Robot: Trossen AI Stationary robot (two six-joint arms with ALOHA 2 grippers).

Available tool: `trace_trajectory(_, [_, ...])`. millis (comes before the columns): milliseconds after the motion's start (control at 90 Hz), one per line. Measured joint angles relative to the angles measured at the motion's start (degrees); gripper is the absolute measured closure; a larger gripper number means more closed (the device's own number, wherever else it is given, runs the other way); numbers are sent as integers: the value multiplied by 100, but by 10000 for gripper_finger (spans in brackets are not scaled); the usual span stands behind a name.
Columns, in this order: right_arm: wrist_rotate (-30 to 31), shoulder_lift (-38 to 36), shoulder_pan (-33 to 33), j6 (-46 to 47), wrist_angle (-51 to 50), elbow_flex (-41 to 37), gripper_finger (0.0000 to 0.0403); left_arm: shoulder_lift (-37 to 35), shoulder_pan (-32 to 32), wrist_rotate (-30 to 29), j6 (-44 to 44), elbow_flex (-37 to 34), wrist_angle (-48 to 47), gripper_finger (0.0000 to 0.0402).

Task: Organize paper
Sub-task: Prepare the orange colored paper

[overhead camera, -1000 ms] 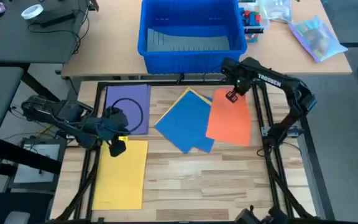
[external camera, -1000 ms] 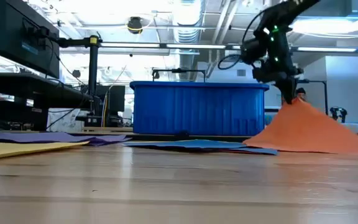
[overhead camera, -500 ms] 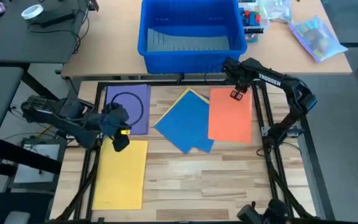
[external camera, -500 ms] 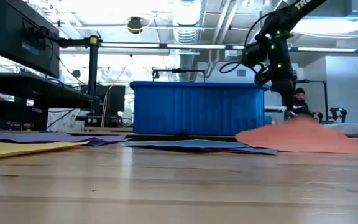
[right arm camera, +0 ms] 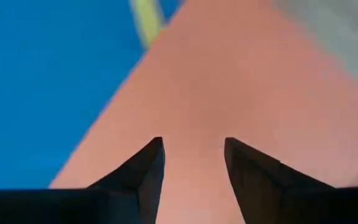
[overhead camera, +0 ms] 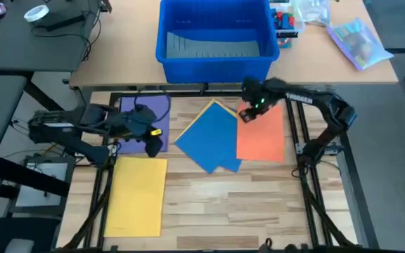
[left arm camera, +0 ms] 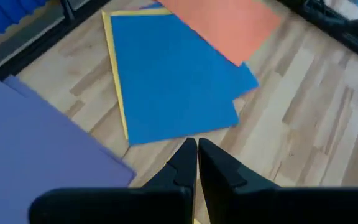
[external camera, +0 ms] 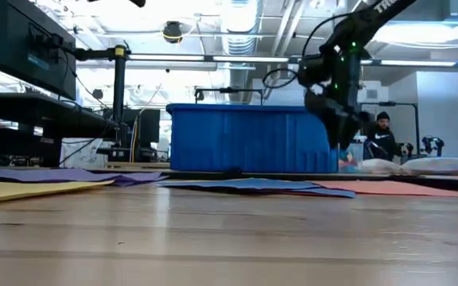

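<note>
Left arm: reaches in from the table's left side, extended roughly level toward the centre in the high view.
Left gripper [overhead camera: 155,139]: over the left part of the table; fingers [left arm camera: 182,167] pressed together, nothing between them.
Right arm: enters from the right side, elbow bent, forearm running leftward along the far part of the table.
Right gripper [overhead camera: 245,114]: held off the table surface in the low view [external camera: 342,137], pointing downward; fingers [right arm camera: 143,171] spread with a clear gap, nothing held.
Right wrist: green indicator light lit near the gripper.
</note>
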Motion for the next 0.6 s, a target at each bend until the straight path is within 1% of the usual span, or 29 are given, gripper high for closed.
trace_trajectory(111, [20, -4, 165, 278, 379, -687, 293, 220, 13, 226, -62, 0, 7, 402])
trace_trajectory(200, [15, -4, 204, 325, 792, -1122, 328, 382, 13, 393, 119, 0, 15, 402])
trace_trajectory(367, [11, -3, -22, 182, 981, -1574, 390, 589, 13, 415, 560, 0, -7, 402])
trace_trajectory(422, [9, -26, -138, 22, 995, -1665, 398, 605, 25, 417, 702, 0, -17, 402])
trace_trajectory(600, [3, -26, -563, -523, 896, -1759, 396, 603, 177, 418, 1281, 0, -49, 402])
